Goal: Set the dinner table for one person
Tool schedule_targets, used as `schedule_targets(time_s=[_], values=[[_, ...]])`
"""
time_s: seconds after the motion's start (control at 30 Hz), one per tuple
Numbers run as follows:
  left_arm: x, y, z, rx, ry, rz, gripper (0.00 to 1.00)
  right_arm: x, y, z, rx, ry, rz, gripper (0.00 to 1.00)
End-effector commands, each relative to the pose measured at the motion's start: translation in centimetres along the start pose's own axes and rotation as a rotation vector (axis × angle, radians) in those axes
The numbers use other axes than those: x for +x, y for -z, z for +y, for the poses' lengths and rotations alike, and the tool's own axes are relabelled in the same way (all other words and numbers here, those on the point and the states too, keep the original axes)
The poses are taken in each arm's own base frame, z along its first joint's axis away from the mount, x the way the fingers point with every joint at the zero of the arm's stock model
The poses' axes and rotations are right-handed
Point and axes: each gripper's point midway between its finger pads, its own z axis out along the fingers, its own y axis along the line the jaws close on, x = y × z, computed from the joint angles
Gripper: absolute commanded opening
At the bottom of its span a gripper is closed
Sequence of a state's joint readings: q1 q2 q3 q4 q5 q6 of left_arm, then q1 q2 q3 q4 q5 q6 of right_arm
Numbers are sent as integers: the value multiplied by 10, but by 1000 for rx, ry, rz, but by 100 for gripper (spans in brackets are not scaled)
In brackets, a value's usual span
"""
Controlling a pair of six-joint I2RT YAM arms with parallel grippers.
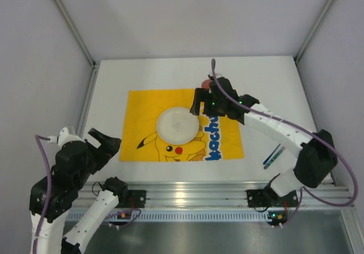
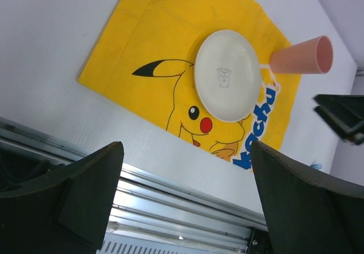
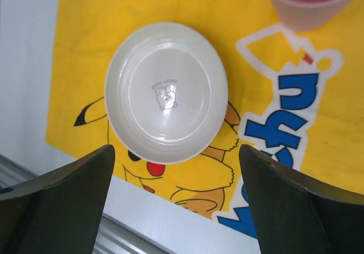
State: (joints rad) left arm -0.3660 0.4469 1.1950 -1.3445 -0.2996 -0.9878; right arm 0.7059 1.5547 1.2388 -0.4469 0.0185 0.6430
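The white dinner table (image 1: 273, 83) carries a yellow Pikachu placemat (image 1: 142, 109). A white plate (image 1: 177, 124) sits in the middle of the mat. It also shows in the left wrist view (image 2: 227, 74) and the right wrist view (image 3: 166, 91). A pink cup (image 2: 301, 57) stands upright at the mat's far right corner (image 3: 307, 0). In the top view it is mostly hidden behind the right arm. My right gripper (image 1: 205, 107) is open and empty above the mat, between the plate and the cup (image 3: 175, 151). My left gripper (image 1: 108, 142) is open and empty, raised over the table's near left edge (image 2: 186, 146).
Thin blue and green utensils (image 1: 273, 156) lie on the bare table right of the mat, near the right arm's base. A metal rail (image 1: 187, 196) runs along the near edge. Grey walls enclose the left, right and far sides.
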Motion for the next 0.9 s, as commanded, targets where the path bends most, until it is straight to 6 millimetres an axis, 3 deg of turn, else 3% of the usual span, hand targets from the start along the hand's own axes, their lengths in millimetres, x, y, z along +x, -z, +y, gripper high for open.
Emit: schedule_targets(time_s=[0.0,0.03,0.07,0.1,0.13,0.17,0.27,0.3,0.4,0.53,0.63,0.73,0.87], values=[[26,-14,18,-71,-76,102,98,-37,62,-24,91,120,-172,91],[30,-20,16,-65,-86,118,98,-49,79,-48,130,89,-219,93],[29,-28,5,-26,-80,114,98,-30,76,-82,196,70,-171,95],[44,-39,4,-27,-89,175,98,-23,80,-104,225,21,-151,96],[50,-45,1,-18,-94,199,98,-30,98,-150,306,-122,-194,96],[54,-51,-3,-4,-93,221,97,3,99,-187,392,-211,-114,96],[68,-70,-15,19,-100,286,96,35,137,-253,711,-359,-134,100],[70,-77,-19,20,-105,299,96,46,146,-262,760,-382,-116,100],[75,-86,-27,26,-133,343,96,57,182,-297,985,-429,-165,100],[78,-92,-37,37,-186,388,96,62,200,-326,1155,-457,-144,100],[75,-95,-44,43,-202,397,96,79,194,-351,1185,-565,-69,100],[74,-97,-50,54,-213,400,96,97,167,-370,1094,-707,-35,100],[64,-93,-56,66,-230,375,96,113,139,-374,998,-796,21,97]])
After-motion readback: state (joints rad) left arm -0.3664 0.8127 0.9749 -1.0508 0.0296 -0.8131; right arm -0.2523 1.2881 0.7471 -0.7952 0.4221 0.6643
